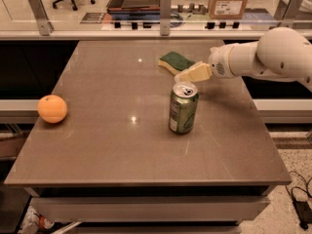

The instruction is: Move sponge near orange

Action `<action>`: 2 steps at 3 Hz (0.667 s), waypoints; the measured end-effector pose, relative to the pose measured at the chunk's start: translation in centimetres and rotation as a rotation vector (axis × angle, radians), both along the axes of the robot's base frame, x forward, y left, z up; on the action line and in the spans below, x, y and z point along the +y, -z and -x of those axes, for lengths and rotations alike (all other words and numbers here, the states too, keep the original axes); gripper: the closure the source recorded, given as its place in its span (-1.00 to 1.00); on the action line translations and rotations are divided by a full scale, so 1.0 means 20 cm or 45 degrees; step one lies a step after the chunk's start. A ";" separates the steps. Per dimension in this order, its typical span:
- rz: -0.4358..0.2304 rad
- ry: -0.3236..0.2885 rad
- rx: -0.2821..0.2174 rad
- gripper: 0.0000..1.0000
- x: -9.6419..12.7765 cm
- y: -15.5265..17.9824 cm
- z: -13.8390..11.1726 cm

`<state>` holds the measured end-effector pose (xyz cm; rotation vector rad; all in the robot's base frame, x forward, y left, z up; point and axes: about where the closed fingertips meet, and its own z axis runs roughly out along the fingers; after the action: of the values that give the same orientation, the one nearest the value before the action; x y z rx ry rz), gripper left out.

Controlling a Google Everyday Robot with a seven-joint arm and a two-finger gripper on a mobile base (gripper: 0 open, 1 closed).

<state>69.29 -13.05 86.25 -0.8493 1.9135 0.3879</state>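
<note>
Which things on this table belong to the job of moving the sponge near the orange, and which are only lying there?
For the job: sponge, far side of the table; orange, left edge; tool, just right of the sponge.
Only lying about: green can, upright near the middle.

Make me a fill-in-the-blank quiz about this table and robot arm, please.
The round orange fruit sits at the brown table's ____ edge, as pictured.
The wavy green-topped yellow sponge lies ____ the upright green metal can.
The cream gripper, beside the sponge, reaches in from the picture's ____.
Missing words: left; behind; right.
</note>
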 end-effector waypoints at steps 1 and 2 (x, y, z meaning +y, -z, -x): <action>0.024 0.052 0.019 -1.00 -0.05 0.04 -0.09; 0.009 0.067 0.028 -1.00 -0.07 0.09 -0.18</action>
<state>72.94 -14.47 84.43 -0.8007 1.9543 0.3603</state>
